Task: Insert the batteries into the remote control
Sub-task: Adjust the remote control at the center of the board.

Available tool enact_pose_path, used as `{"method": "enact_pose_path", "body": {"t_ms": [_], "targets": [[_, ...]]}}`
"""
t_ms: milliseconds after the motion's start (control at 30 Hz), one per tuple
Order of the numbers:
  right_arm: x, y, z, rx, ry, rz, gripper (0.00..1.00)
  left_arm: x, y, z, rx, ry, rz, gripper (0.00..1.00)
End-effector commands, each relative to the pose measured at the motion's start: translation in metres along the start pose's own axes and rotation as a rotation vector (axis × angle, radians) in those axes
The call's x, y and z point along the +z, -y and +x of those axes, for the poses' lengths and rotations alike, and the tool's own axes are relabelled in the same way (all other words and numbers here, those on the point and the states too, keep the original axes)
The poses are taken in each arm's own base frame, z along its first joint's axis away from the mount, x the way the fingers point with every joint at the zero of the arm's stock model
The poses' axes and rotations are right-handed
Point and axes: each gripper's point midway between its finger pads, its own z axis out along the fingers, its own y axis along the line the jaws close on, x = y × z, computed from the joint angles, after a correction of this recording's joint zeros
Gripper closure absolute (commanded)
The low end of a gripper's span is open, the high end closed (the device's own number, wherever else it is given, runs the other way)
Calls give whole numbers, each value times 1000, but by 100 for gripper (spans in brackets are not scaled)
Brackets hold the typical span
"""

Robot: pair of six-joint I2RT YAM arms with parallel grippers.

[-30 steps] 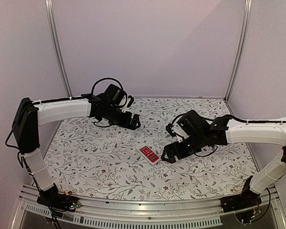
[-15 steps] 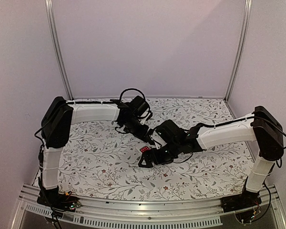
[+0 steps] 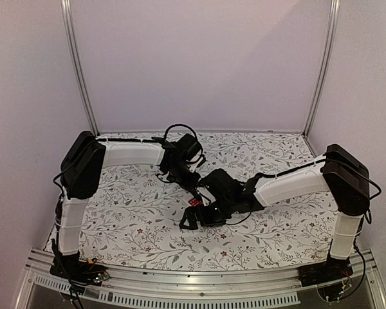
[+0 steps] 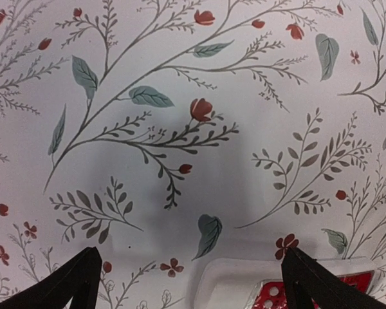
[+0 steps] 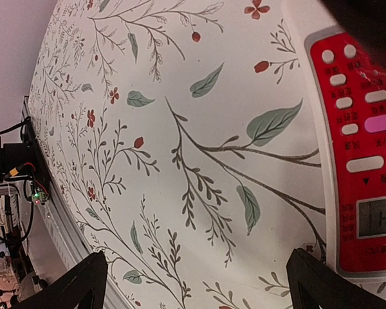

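The remote control [image 5: 363,129] is seen lying face up on the floral tablecloth [image 4: 180,161] near the table's middle, its red face with white buttons and small screen turned upward. It is closely flanked by both grippers. The left gripper [image 4: 188,257] is held spread wide, with the remote's white end seen between its fingers, nearer one of them. The right gripper [image 5: 196,257] is likewise spread wide, the remote lying beside one finger.

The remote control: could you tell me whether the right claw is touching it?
Cannot tell. In the right wrist view one finger of the right claw overlaps the remote control at its edge; neither gap nor contact shows.
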Motion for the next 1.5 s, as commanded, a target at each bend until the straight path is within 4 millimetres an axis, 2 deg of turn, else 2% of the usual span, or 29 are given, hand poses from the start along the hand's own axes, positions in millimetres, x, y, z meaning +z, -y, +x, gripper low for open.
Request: {"method": "enact_pose_path", "body": {"t_ms": [0,67,267,467,533,667,800,1133,1300,1467], "targets": [[6,19,5,38,-6,51,1,6,-2,13,17,-42,4,0],[3,32,6,64,-3,76,1,5,-3,19,15,-53,2,1],[-15,52,2,95,22,117,1,-3,-4,36,-2,-57,2,2],[-31,71,-7,125,50,148,1,-15,-3,50,-24,-50,5,3],[-35,75,-12,127,61,148,1,-14,-2,61,-32,-63,5,4],[-38,76,-26,128,80,131,1,-13,12,77,-33,-80,45,4],[-32,72,-34,116,65,98,1,-11,27,88,-30,-90,68,5],[-18,55,-46,96,39,19,1,-12,61,95,-47,-66,157,5],[-19,54,-45,95,31,4,1,-13,58,96,-59,-57,152,4],[-38,57,-52,98,59,-20,1,-30,56,85,-120,1,249,3]]}}
